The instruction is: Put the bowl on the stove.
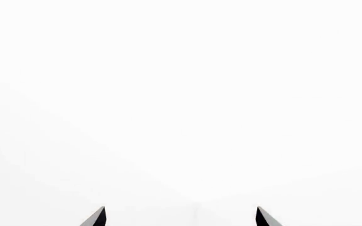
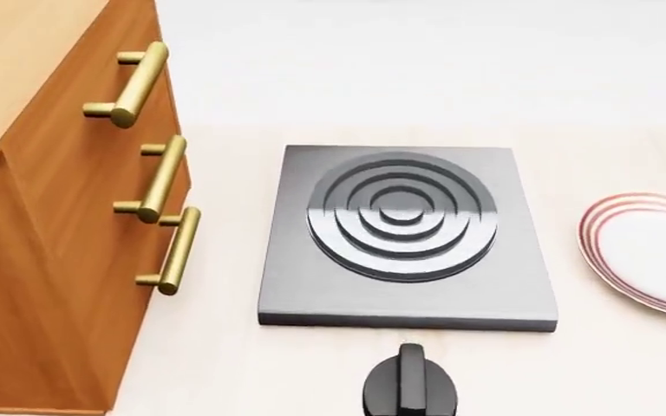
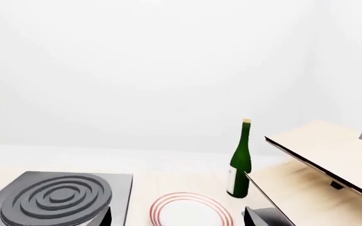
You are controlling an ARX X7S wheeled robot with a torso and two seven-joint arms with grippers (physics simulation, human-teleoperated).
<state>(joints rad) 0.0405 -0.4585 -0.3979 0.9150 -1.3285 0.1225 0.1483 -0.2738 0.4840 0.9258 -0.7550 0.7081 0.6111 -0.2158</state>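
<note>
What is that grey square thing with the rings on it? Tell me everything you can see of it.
The stove is a flat square slab of dark grey, brushed-looking metal, lying level on the pale wooden counter. Raised concentric rings form a round burner set toward its far half. Nothing rests on it. A wooden drawer cabinet stands to its left, a red-rimmed plate to its right, a black knob just in front, all apart from it.

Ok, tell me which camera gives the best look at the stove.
The head view: the whole stove shows from above, its ring burner bare, the plate beside it. The right wrist view catches only part of the slab at a low angle. The left wrist view shows none of it, only blank white and the fingertips.
</note>
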